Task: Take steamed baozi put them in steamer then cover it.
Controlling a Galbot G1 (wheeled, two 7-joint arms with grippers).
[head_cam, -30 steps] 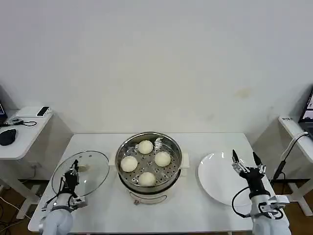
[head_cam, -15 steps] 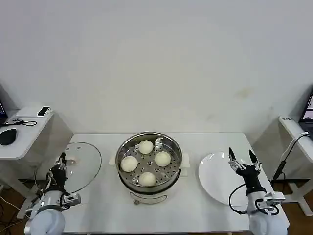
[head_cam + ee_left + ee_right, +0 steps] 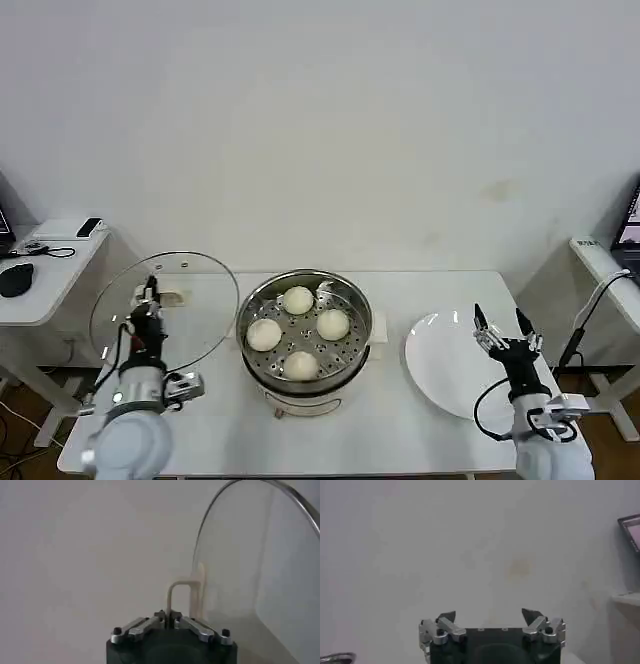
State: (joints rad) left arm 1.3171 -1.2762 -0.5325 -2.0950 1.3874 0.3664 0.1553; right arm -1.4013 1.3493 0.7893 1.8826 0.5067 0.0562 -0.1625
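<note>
Your left gripper (image 3: 146,297), clamped on the handle, has raised the round clear glass cover (image 3: 165,311) upright. The four cream-white baozi (image 3: 298,299) sit in the shiny steel steamer (image 3: 304,325) beside it, so covering comes next. Your right gripper (image 3: 500,322) waits open.

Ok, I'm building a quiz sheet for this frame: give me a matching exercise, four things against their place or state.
Things:
1. cover
2. baozi
3. white plate
4. right pincer

States:
a. open, above the plate's right edge
b. lying bare on the table right of the steamer
c. lifted, tilted, gripped by its handle in the left pincer
d. four sitting on the perforated tray

Pairs: 1-c, 2-d, 3-b, 4-a
</note>
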